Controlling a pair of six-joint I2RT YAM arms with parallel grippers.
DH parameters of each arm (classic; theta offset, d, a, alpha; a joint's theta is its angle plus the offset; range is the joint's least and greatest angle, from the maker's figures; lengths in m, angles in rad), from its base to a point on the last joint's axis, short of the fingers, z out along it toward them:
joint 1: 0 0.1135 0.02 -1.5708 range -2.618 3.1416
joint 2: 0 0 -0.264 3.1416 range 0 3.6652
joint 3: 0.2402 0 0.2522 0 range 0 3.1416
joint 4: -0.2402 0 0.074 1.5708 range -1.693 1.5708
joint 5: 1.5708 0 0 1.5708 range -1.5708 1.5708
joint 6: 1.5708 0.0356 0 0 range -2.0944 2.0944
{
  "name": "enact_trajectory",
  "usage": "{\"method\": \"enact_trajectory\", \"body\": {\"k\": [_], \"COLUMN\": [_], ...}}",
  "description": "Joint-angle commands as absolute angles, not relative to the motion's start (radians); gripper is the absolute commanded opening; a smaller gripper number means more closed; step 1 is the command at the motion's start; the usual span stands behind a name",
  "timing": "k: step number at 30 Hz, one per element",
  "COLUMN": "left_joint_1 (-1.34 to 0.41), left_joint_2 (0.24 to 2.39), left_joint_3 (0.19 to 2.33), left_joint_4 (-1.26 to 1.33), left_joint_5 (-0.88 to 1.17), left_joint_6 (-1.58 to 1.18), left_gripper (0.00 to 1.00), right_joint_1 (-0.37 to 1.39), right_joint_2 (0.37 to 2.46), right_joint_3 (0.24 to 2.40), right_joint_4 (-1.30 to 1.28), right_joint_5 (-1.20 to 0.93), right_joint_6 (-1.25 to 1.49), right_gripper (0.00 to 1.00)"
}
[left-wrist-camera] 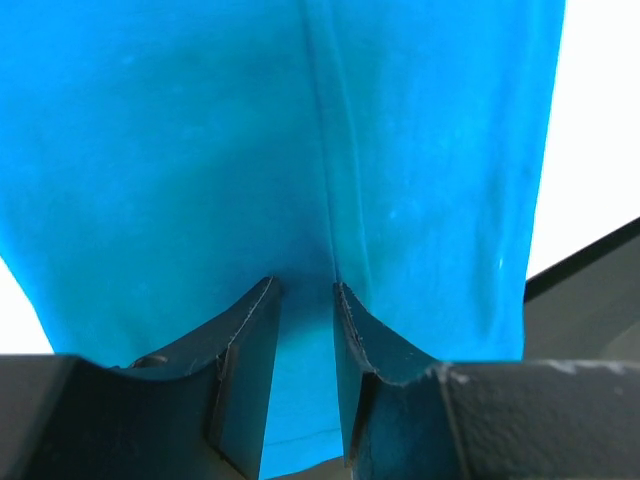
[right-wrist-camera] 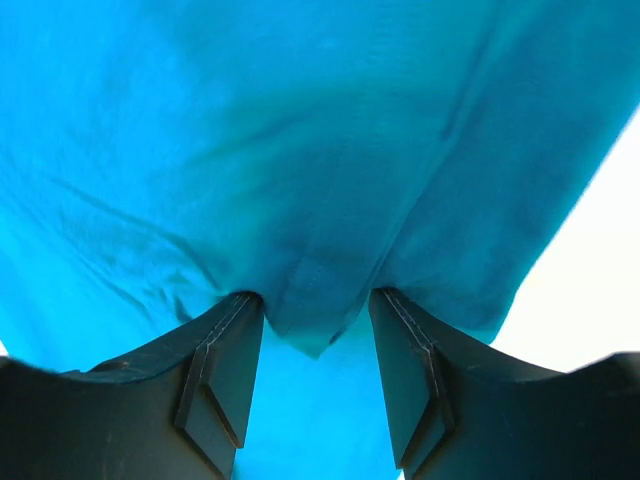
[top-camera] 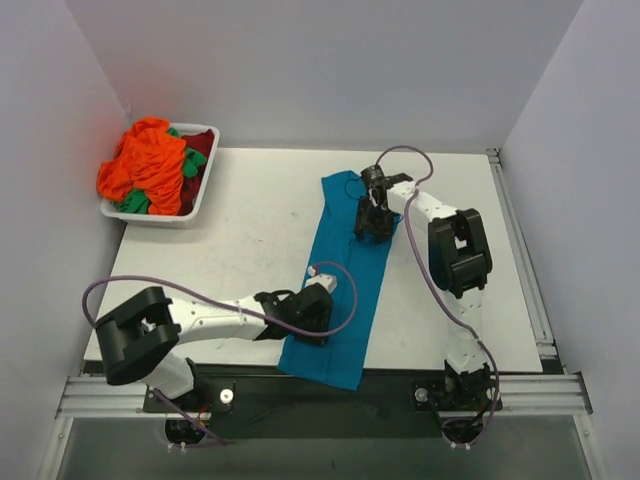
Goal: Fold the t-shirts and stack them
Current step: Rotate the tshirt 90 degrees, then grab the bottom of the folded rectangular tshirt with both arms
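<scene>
A teal-blue t-shirt (top-camera: 352, 268) lies folded into a long narrow strip down the middle of the table, its near end hanging over the front edge. My left gripper (top-camera: 316, 308) rests on the strip's near left part. In the left wrist view its jaws (left-wrist-camera: 305, 290) stand apart, tips on the flat cloth (left-wrist-camera: 200, 150) beside a seam. My right gripper (top-camera: 374, 226) is down on the far end. Its jaws (right-wrist-camera: 315, 296) stand apart too, with a puckered fold of the cloth (right-wrist-camera: 312, 300) pushed up between the tips. Orange (top-camera: 148, 162), green (top-camera: 194, 160) and dark red (top-camera: 201, 142) t-shirts are heaped at the far left.
The heap sits in a white tray (top-camera: 160, 217) at the table's far left corner. White walls close in the back and both sides. A metal rail (top-camera: 320, 392) runs along the near edge by the arm bases.
</scene>
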State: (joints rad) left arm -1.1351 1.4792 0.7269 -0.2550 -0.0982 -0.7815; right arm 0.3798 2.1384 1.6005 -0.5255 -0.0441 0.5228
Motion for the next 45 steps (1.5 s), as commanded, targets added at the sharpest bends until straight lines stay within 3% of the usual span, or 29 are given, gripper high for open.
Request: {"method": "enact_trajectory", "body": {"k": [1, 8, 14, 23, 30, 36, 41, 45], "left_joint_1": [-1.111, -0.990, -0.953, -0.950, -0.951, -0.956, -0.968, -1.006], "left_joint_2": [1.583, 1.804, 1.947, 1.832, 1.596, 1.450, 1.413, 1.419], "left_joint_3": [0.822, 1.001, 1.143, 1.175, 1.076, 0.924, 0.798, 0.741], "left_joint_4": [-0.183, -0.082, -0.081, -0.152, -0.209, -0.276, -0.221, -0.173], "left_joint_5": [-0.058, 0.047, 0.109, 0.078, 0.023, -0.035, 0.000, -0.011], "left_joint_6": [-0.798, -0.805, -0.799, -0.769, -0.776, -0.796, -0.810, -0.842], "left_gripper": [0.39, 0.38, 0.38, 0.43, 0.45, 0.45, 0.45, 0.46], "right_joint_1": [0.338, 0.272, 0.252, 0.241, 0.256, 0.282, 0.336, 0.357], "right_joint_2": [2.256, 2.457, 2.531, 2.266, 1.843, 1.463, 1.179, 1.033], "right_joint_3": [1.724, 2.048, 2.218, 2.123, 1.708, 1.148, 0.742, 0.560], "right_joint_4": [-0.551, -0.629, -0.634, -0.635, -0.609, -0.457, -0.344, -0.348], "right_joint_5": [-0.046, -0.144, -0.199, -0.262, -0.187, -0.178, -0.184, -0.164], "right_joint_6": [0.466, 0.413, 0.383, 0.437, 0.483, 0.598, 0.704, 0.756], "right_gripper": [0.47, 0.49, 0.58, 0.61, 0.61, 0.54, 0.48, 0.47]}}
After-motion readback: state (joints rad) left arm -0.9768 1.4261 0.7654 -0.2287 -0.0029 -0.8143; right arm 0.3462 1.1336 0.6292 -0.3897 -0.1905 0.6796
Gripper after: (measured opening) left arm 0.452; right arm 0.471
